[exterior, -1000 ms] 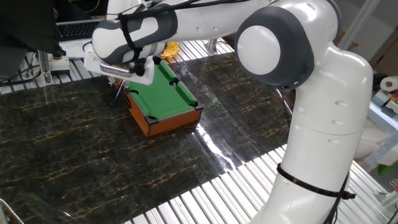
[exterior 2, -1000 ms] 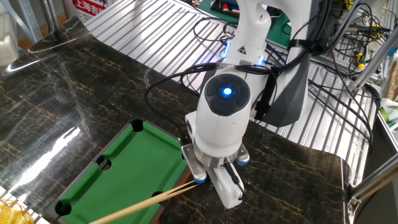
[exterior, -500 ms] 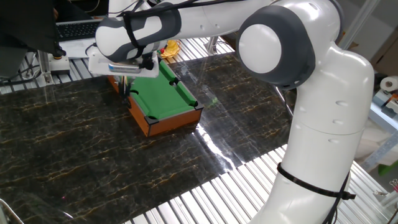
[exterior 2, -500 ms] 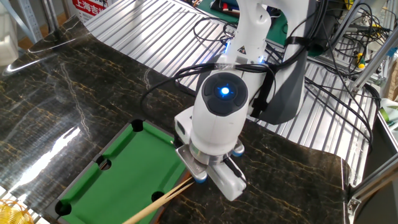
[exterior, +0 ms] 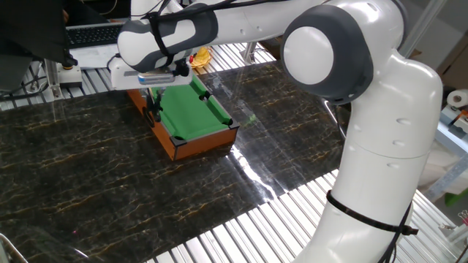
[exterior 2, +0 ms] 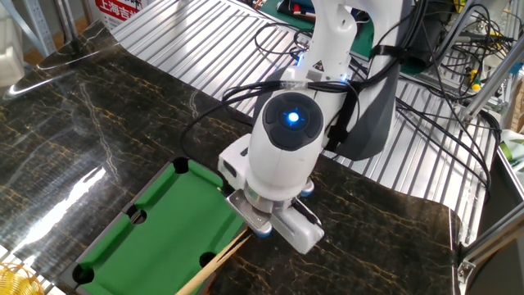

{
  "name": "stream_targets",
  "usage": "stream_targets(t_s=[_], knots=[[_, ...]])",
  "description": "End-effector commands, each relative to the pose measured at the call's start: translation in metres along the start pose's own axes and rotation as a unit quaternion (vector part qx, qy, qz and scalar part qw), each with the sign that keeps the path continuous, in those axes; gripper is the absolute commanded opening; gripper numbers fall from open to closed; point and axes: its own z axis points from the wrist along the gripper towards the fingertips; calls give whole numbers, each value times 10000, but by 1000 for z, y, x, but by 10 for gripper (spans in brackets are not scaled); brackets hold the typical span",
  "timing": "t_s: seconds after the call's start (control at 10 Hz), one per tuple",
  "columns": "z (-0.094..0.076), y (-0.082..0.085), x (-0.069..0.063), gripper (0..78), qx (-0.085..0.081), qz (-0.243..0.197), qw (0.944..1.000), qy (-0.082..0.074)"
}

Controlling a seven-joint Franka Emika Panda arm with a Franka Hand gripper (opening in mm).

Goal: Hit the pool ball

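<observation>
The miniature green-felt pool table (exterior: 201, 145) stands on the dark marble top, and it also shows in the other fixed view (exterior 2: 160, 225). My gripper (exterior: 153, 108) hangs over the table's left end, fingers pointing down. In the other fixed view the gripper (exterior 2: 250, 233) shows below the wrist. It is shut on two thin wooden sticks, which slant across the felt's near corner. The blue pool ball is hidden or out of view in both views. No other balls show on the felt.
A yellow object (exterior: 199, 56) and a keyboard (exterior: 91, 33) lie behind the pool table. Slatted metal panels (exterior: 241, 226) edge the marble top. Cables (exterior 2: 426, 106) run behind the arm's base, and a yellow basket (exterior 2: 16, 279) sits at the lower left.
The gripper has moved toward the pool table's end and turned at the wrist. The two sticks have swung to a steeper slant across the felt corner.
</observation>
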Motion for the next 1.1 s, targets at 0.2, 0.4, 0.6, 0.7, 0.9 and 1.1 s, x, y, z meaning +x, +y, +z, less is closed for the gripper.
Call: stream_targets(t_s=[0.2, 0.4, 0.6, 0.7, 0.9, 1.1], knots=[[0, -46, -3, 11, 388, -1220, 9917, -78], [-1, -48, -4, 11, 355, -1056, 9937, 102], [-1, -50, -5, 11, 252, -806, 9960, 280], [-1, -51, -5, 11, 144, -679, 9971, 302], [-1, -51, -5, 11, -91, -484, 9982, 334], [-2, -53, -6, 11, -112, -586, 9977, 336]])
